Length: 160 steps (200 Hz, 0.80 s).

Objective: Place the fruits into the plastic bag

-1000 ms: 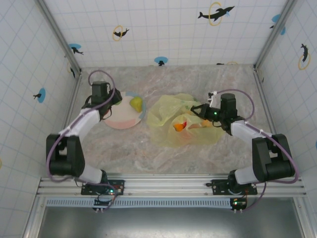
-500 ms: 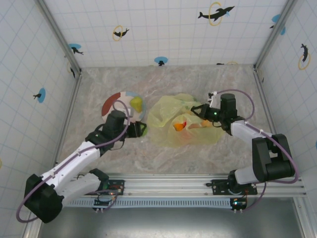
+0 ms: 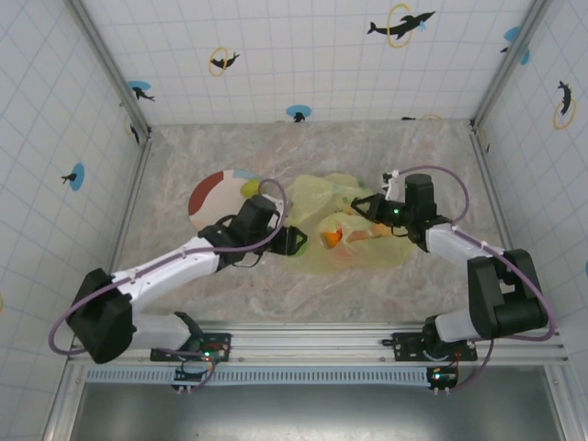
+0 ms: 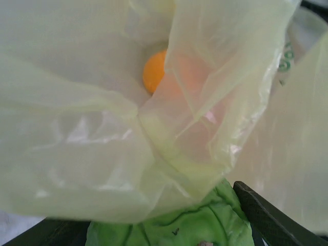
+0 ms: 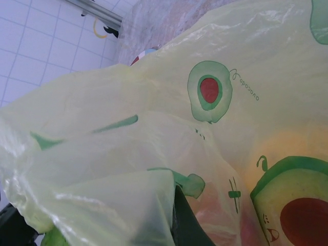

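left arm (image 3: 184, 262) stretched to plastic bag (image 3: 308, 197), jaws holding green fruit (image 4: 169, 230), right jaws pinching bag

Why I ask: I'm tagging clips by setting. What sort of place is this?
Most likely a lab test cell for robots, not a real kitchen: tile-patterned wall panels with dolphin stickers box in a marble-look table, and two arms are bolted to a metal rail at its near edge.

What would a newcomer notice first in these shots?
The yellow-green plastic bag sprawls across the middle of the table, an orange fruit showing inside. The left gripper holds a green fruit at the bag's left edge; the right gripper pinches its right side.
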Each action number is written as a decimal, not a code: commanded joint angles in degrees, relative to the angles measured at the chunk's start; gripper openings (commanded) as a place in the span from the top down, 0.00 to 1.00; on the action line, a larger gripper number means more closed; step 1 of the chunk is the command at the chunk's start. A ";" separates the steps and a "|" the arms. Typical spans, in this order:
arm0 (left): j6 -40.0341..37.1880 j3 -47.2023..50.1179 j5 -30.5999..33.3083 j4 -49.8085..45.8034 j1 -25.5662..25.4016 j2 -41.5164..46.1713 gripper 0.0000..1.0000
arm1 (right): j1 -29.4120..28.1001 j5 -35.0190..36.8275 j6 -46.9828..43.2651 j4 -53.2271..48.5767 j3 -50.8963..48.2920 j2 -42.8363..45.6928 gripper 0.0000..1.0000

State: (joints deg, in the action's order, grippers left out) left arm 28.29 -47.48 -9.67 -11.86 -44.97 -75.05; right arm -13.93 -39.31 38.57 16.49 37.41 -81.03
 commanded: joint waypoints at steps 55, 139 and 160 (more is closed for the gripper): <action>3.20 -3.86 5.89 19.22 -0.07 -11.60 0.36 | -1.56 0.58 -0.33 -1.11 2.57 1.23 1.00; 9.56 -6.49 2.99 29.36 -5.68 -21.47 0.31 | -1.92 3.64 0.52 -0.68 3.19 2.58 1.00; 11.00 -6.21 0.61 31.54 -6.81 -22.80 0.30 | -1.56 4.59 0.96 -0.43 3.37 3.08 1.00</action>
State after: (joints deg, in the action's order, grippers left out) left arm 36.56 -52.53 -6.20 15.03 -50.78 -96.23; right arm -15.75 -36.47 39.03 15.68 38.72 -79.90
